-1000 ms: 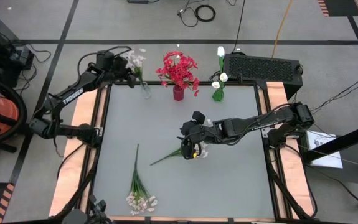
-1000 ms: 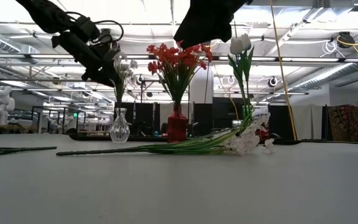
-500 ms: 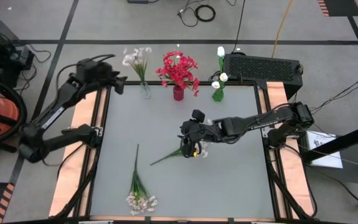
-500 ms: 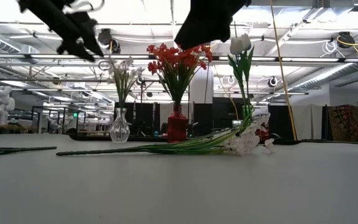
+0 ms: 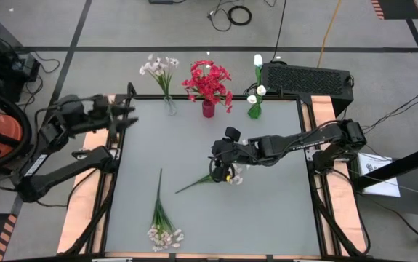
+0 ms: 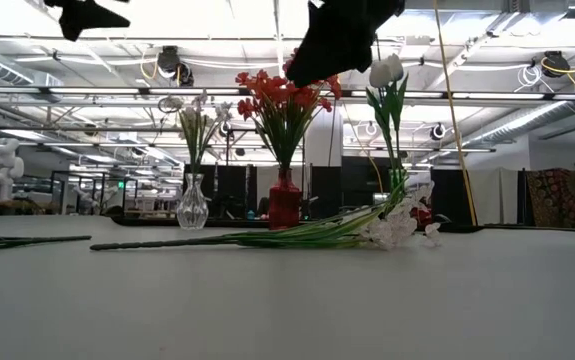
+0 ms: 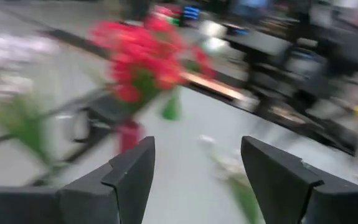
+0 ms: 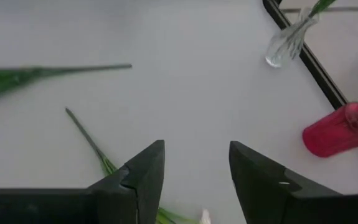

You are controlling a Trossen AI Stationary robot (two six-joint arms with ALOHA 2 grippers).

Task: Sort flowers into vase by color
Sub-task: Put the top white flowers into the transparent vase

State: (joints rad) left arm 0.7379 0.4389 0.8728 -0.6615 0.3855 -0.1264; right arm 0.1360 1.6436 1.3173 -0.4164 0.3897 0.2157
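Three vases stand along the table's far edge: a clear vase (image 5: 169, 106) with pale pinkish-white blossoms (image 5: 158, 66), a red vase (image 5: 208, 109) with red blooms (image 5: 209, 78), and a green vase (image 5: 254, 110) with white tulip buds (image 5: 257, 61). A pale-blossom stem (image 5: 194, 183) lies flat mid-table, and another (image 5: 161, 217) lies near the near edge. My right gripper (image 5: 221, 169) hovers open above the blossom end of the mid-table stem (image 8: 89, 140). My left gripper (image 5: 130, 118) is open and raised over the table's left edge.
Black frame rails border the grey table (image 5: 267, 218), and wooden strips (image 5: 92, 145) run along both sides. A black box (image 5: 307, 78) sits behind the far right corner. Bare grey surface lies on the table's right half and between the two loose stems.
My left gripper has drawn away from the pale blossoms in the clear vase, moving toward the table's left and near edges and rising out of the low view. The blossoms stay standing in the vase, more upright than before. My right arm has kept still.
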